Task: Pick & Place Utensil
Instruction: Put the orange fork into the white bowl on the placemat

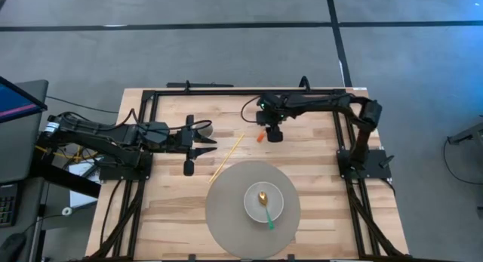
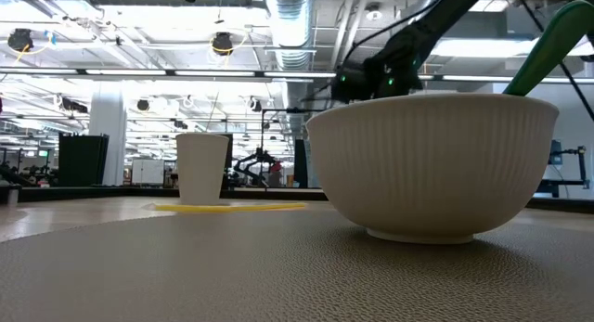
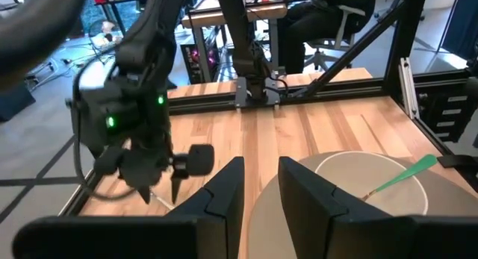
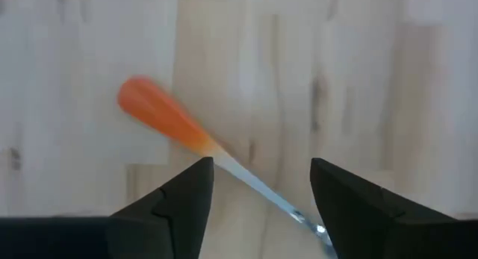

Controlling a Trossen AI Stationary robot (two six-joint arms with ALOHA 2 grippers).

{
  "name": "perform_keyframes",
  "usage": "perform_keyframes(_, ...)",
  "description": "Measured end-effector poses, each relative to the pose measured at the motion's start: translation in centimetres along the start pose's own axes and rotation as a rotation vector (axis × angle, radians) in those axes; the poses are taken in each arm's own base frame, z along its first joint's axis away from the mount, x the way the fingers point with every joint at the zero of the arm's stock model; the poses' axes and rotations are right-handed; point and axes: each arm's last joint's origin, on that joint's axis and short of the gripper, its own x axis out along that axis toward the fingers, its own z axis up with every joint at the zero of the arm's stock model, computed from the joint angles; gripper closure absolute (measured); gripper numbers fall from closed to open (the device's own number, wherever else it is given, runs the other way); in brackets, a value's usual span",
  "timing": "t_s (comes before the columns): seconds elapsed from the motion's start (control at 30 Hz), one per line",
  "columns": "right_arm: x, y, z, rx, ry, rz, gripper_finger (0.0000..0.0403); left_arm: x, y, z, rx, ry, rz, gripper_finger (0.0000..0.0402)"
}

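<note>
An orange-handled utensil (image 1: 260, 137) lies flat on the wooden table; in the right wrist view its orange handle (image 4: 160, 113) and thin metal shaft (image 4: 254, 183) show. My right gripper (image 1: 273, 134) hovers just over it, open, pointing down, with a finger on each side of the shaft (image 4: 261, 177) and touching nothing. A white bowl (image 1: 263, 201) stands on a round grey mat (image 1: 226, 209) and holds a gold spoon with a green handle (image 1: 268, 215). My left gripper (image 1: 205, 146) waits open at the table's left, next to a white cup (image 1: 204, 129).
Yellow chopsticks (image 1: 226, 158) lie slanted between the cup and the mat. A black frame (image 1: 226, 91) runs along the table's far and side edges. Bare wood lies between the orange utensil and the mat. The bowl (image 2: 432, 164) stands in the right half of the low view, the cup (image 2: 201, 167) behind it.
</note>
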Motion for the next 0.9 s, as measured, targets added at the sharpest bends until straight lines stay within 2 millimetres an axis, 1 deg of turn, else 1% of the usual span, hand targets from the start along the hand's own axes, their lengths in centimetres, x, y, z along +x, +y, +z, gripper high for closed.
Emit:
perform_keyframes(0.1,1.8,0.4,-0.4,-0.003,0.057,0.037,0.0185,0.0,0.0,0.0,0.001,0.004,-0.001,0.0316)
perform_keyframes(0.2,2.5,0.5,-0.4,-0.006,0.078,0.037,0.0194,0.0,0.0,-0.1,0.002,0.008,-0.001,0.0316)
perform_keyframes(0.3,2.9,0.7,-0.5,-0.011,0.092,0.038,0.0216,0.0,0.0,-0.1,0.002,0.008,-0.002,0.0316)
perform_keyframes(0.43,2.7,0.7,-0.5,-0.011,0.092,0.046,0.0268,0.0,0.0,-0.1,0.002,0.008,-0.001,0.0316)
perform_keyframes(0.63,2.6,1.0,-0.5,-0.009,0.078,0.102,0.0374,0.0,0.0,-0.1,0.002,0.009,-0.002,0.0316)
perform_keyframes(0.67,2.6,1.2,-0.4,-0.005,0.072,0.110,0.0386,0.0,0.0,-0.1,0.002,0.009,-0.001,0.0316)
perform_keyframes(0.73,2.6,1.6,-0.2,0.008,0.067,0.120,0.0390,0.0,0.0,-0.1,0.002,0.010,-0.002,0.0316)
perform_keyframes(0.9,2.3,2.4,0.6,0.114,0.071,0.107,0.0367,0.0,0.0,-0.1,0.003,0.012,-0.002,0.0316)
